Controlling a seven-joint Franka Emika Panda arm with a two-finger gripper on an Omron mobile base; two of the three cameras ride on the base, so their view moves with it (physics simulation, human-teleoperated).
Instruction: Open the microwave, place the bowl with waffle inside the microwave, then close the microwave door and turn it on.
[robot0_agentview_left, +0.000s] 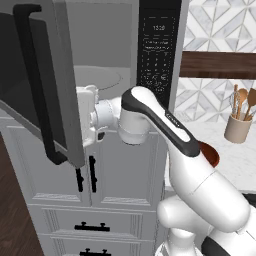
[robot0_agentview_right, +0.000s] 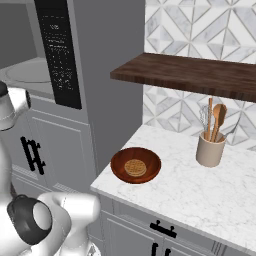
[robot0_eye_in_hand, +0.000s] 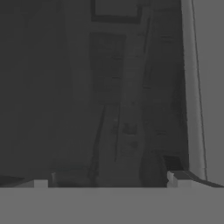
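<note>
Pressing spread, empty fingers at the microwave door (already swung wide), the arm leaves the bowl at its four o'clock on the counter.

The microwave is seen with its door swung wide open — grey frame, dark window, long black bar handle. A light grey interior with a round turntable is exposed beside the black control panel. The reddish-brown bowl rests on the counter, upright — the waffle is held inside.
</note>
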